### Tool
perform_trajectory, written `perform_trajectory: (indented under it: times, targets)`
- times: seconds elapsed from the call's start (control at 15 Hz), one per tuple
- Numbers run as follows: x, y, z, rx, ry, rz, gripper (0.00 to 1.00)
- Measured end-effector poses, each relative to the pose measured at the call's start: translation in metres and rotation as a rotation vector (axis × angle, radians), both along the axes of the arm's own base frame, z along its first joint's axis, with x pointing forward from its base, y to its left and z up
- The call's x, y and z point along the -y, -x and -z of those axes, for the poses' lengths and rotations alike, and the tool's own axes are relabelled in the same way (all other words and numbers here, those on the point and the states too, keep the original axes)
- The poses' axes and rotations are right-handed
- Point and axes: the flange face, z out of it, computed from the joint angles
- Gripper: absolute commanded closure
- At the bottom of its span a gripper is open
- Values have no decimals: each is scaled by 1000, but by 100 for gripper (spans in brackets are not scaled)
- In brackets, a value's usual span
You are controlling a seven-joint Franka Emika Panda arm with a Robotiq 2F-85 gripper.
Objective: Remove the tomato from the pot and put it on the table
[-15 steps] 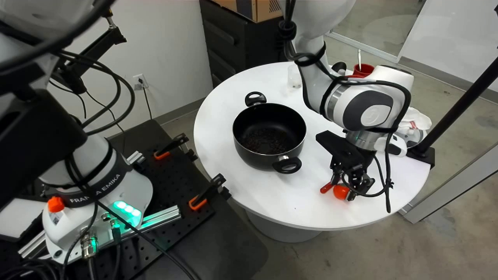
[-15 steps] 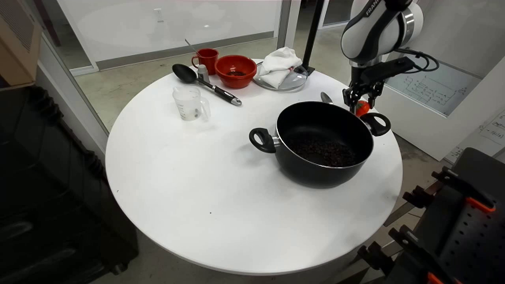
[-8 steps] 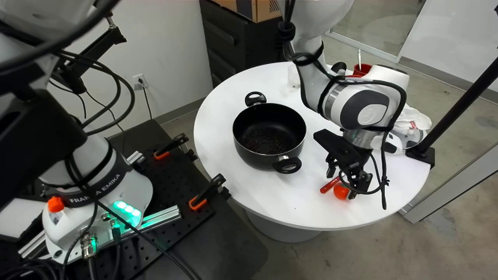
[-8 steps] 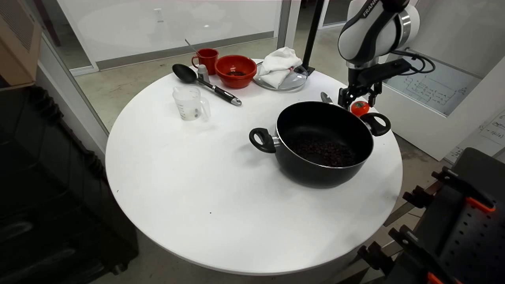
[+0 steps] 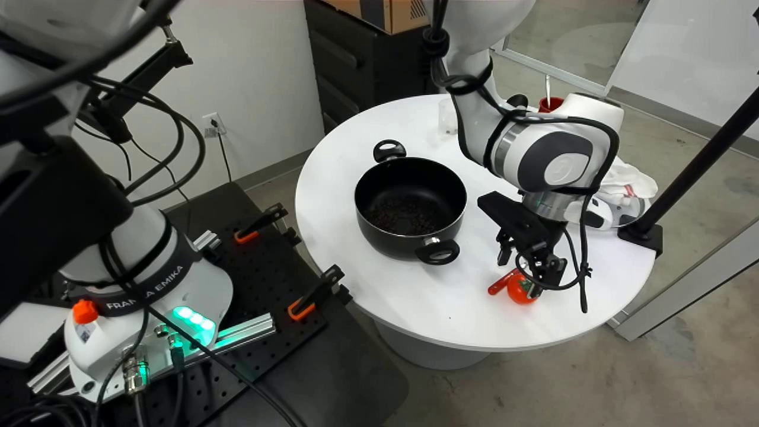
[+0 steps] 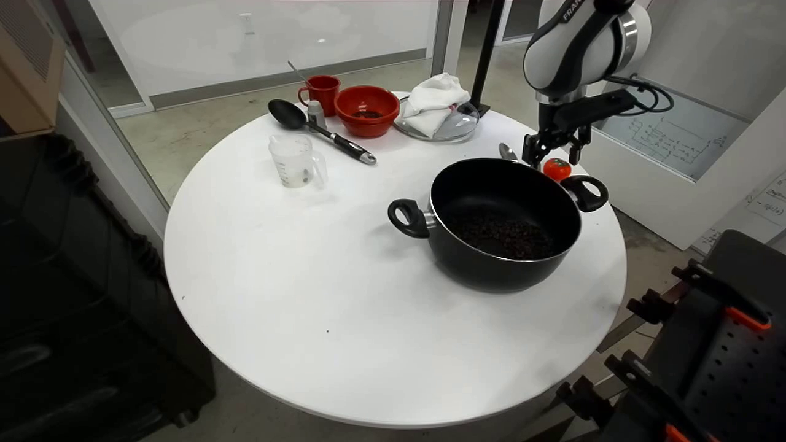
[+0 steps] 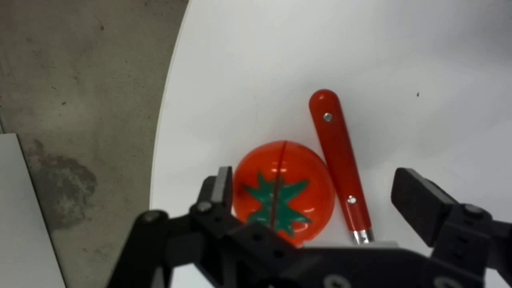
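Note:
The tomato [image 7: 284,180], red-orange with a green leaf mark, lies on the white table [image 6: 276,276] against the red handle of a spoon [image 7: 338,152]. It shows in both exterior views [image 5: 519,290] [image 6: 557,170]. My gripper [image 7: 316,188] is open above the tomato, also in both exterior views [image 5: 520,274] [image 6: 555,158]. In the wrist view its left finger is at the tomato's left edge; I cannot tell whether they touch. Its right finger is beyond the spoon handle, apart. The black pot [image 5: 385,243] [image 6: 491,276] stands beside, holding dark small beans and no tomato.
The pot's handle [image 6: 586,193] is close to the tomato. A measuring cup [image 6: 295,162], black spoon [image 6: 344,144], red mug [image 6: 323,92], red bowl [image 6: 367,126] and glass lid [image 6: 457,126] with a white cloth [image 6: 433,101] stand farther back. A black pole [image 5: 688,166] rises at the table edge.
The gripper has opened off the tomato and risen slightly, shifting a little toward the pot side. The tomato now rests on the table and has turned, its green mark showing.

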Motion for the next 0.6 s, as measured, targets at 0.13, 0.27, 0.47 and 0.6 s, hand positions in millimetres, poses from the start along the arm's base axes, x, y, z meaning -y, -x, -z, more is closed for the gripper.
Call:
perform_trajectory:
  times: [0.13, 0.27, 0.47, 0.6]
  targets:
    - [-1, -2, -7, 7, 1, 0, 0]
    - [-4, -3, -19, 15, -1, 0, 0]
    - [-14, -2, -54, 34, -8, -6, 0]
    - [-25, 1, -87, 62, -20, -42, 0]
